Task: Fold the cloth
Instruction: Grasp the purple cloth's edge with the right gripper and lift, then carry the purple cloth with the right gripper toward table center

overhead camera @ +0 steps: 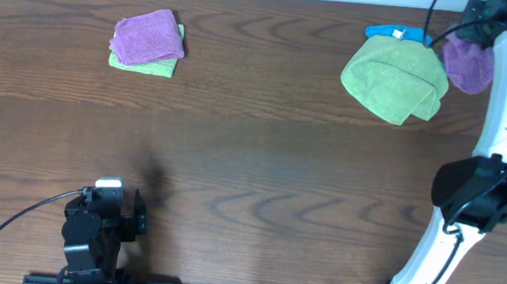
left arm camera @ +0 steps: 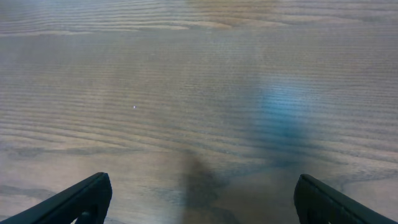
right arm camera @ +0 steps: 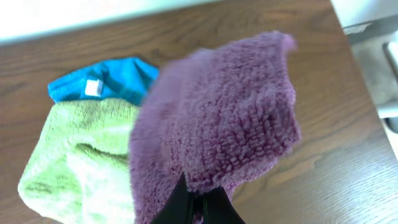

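My right gripper is shut on a purple cloth and holds it hanging above the table at the far right. Under and left of it lies a crumpled green cloth, with a blue cloth sticking out behind it. My left gripper is open and empty over bare wood near the front left.
A folded purple cloth lies on a folded green cloth at the back left. The wooden table ends close to the right of the held cloth, with the right arm reaching over the wood.
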`<state>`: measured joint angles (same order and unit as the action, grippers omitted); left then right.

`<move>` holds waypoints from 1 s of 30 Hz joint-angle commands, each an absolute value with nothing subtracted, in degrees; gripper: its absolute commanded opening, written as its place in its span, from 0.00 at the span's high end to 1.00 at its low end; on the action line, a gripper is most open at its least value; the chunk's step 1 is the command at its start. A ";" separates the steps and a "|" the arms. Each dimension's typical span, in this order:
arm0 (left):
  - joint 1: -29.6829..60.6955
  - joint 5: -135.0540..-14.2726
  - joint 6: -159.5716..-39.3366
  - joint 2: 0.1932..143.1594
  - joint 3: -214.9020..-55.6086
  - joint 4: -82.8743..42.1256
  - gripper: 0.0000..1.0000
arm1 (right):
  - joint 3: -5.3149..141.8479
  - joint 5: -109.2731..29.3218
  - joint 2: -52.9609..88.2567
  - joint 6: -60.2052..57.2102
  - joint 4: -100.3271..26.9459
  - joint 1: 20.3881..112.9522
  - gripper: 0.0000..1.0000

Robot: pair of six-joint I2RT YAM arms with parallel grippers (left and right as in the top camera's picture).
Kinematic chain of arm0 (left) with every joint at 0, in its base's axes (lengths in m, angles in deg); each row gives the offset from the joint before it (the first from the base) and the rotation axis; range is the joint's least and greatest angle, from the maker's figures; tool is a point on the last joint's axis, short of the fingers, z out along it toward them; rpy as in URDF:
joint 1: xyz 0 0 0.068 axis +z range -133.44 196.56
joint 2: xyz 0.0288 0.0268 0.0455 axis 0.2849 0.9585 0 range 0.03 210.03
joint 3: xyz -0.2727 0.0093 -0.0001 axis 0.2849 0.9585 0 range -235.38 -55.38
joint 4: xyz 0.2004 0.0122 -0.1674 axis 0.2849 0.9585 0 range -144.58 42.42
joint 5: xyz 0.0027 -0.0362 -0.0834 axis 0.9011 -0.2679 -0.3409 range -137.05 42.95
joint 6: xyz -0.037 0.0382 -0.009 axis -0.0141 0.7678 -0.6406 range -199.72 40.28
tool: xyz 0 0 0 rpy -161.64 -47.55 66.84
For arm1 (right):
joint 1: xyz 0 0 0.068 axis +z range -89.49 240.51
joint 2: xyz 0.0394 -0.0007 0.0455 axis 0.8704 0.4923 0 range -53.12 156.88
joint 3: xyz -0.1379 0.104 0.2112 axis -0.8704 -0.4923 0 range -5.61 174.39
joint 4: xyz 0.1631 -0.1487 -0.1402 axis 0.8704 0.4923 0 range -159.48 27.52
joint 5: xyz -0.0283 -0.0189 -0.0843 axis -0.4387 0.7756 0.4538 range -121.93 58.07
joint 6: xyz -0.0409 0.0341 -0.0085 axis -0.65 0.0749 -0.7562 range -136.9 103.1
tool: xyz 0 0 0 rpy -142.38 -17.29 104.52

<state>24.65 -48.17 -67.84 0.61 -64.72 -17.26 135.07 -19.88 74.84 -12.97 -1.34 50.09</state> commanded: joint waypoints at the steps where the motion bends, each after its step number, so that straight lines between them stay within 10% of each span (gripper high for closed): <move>1: 24.78 -47.95 -67.49 0.28 -64.33 -17.04 0.05 | 136.03 -25.32 73.63 -12.32 -1.32 51.84 0.98; 30: 24.78 -47.95 -67.49 0.28 -64.33 -17.04 0.05 | 139.55 -19.99 61.55 -12.23 9.02 82.48 0.98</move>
<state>24.65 -48.17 -67.84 0.61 -64.72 -17.26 138.37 -24.23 63.32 -13.34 8.13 80.30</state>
